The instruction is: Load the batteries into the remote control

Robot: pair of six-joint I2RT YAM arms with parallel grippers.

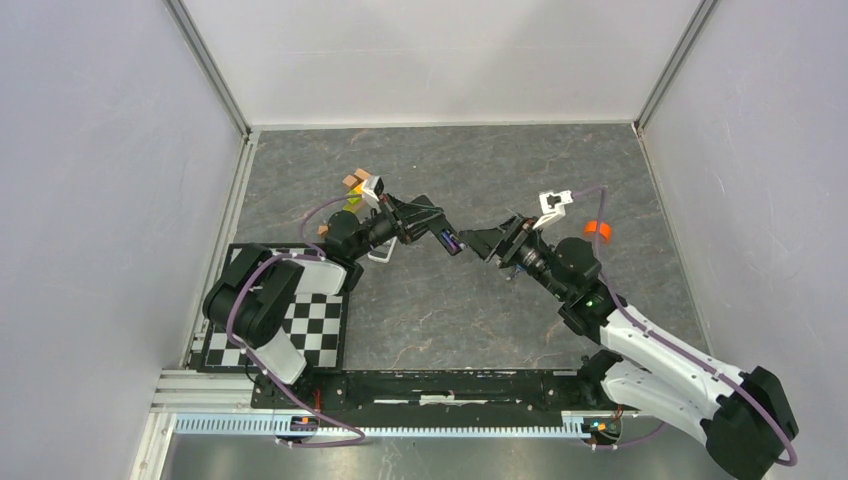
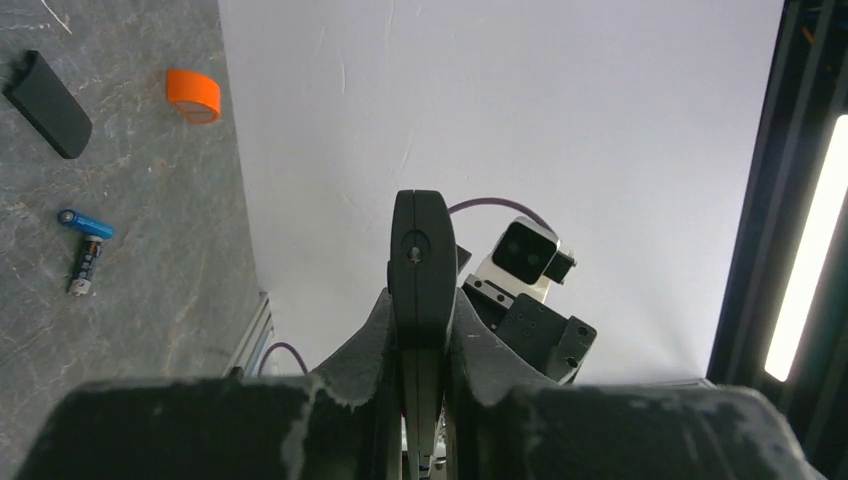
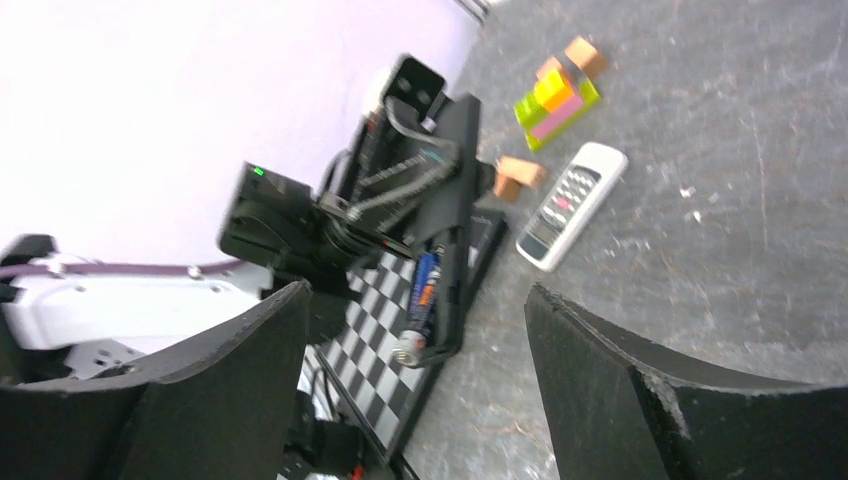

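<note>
My left gripper is shut on a slim black handset, seen edge-on and held in the air over the table's middle. A blue-purple battery lies in that handset's open bay. Just right of it, my right gripper stands open and empty, facing the bay's end. The white remote control, grey button face up, lies on the table below the left arm. A bright blue battery and a darker one lie side by side on the table.
An orange tape roll and a black bar lie beyond the loose batteries. Coloured blocks and a wooden block sit near the white remote. A checkerboard lies at the near left. White walls enclose the table.
</note>
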